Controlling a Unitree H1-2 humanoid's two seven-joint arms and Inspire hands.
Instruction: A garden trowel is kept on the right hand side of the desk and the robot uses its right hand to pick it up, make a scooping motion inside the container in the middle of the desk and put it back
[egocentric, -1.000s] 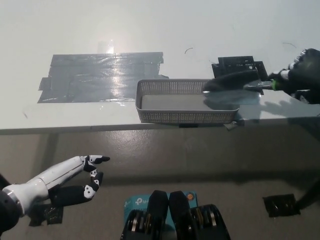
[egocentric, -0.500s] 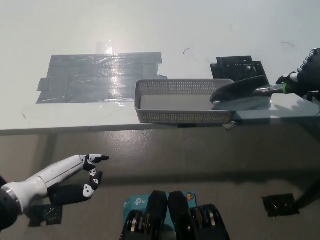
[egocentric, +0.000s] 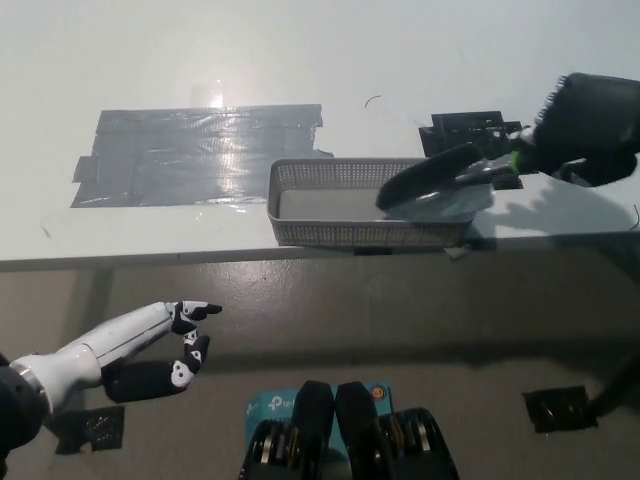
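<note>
My black right hand (egocentric: 585, 128) is shut on the handle of a garden trowel (egocentric: 432, 176). The trowel's dark blade slants down to the left, its tip inside the right half of the grey mesh container (egocentric: 330, 233) at the desk's front edge. The handle shows a green band next to my hand. My white left hand (egocentric: 150, 355) rests open at the lower left, below the desk edge and far from the container.
A large patch of grey tape (egocentric: 195, 152) lies on the white desk (egocentric: 300, 60) left of and behind the container. Black tape squares (egocentric: 470, 130) sit behind the container's right end. Dark floor lies in front of the desk edge.
My right hand has moved left, into view and toward the container, carrying the trowel. The blade has swung from the container's right rim into its right half.
</note>
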